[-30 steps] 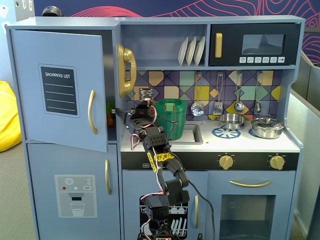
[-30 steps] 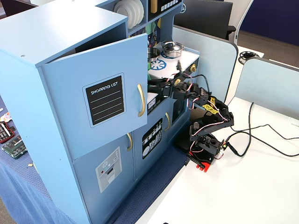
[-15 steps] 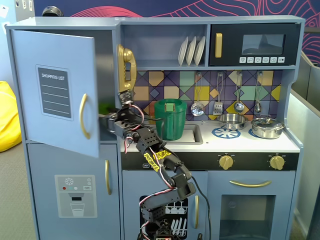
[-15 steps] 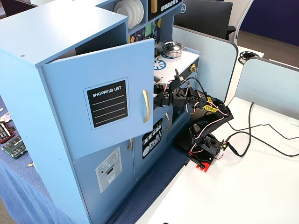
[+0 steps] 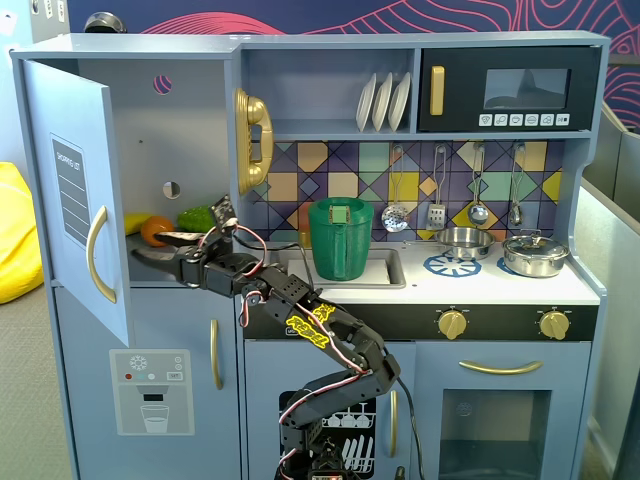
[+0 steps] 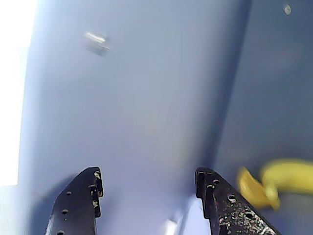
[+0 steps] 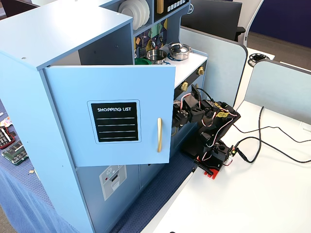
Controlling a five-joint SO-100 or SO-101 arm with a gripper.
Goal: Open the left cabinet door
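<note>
The left cabinet door (image 5: 75,190) is blue-grey with a SHOPPING LIST panel and a gold bar handle (image 5: 97,255). It stands swung open to the left in a fixed view, and another fixed view shows its front face (image 7: 112,116). My gripper (image 5: 152,246) is open and empty, reaching into the open compartment just behind the door's free edge. In the wrist view the gripper (image 6: 146,175) has its two black fingers (image 6: 80,200) spread wide, facing the plain inner face of the door (image 6: 137,98) without touching it. From the front side of the door the gripper is hidden.
A banana (image 5: 137,221), an orange (image 5: 155,231) and a green pepper (image 5: 197,217) lie on the compartment shelf; the banana also shows in the wrist view (image 6: 279,178). The lower door with the dispenser graphic (image 5: 152,390) is shut. A green pitcher (image 5: 340,238) stands in the sink.
</note>
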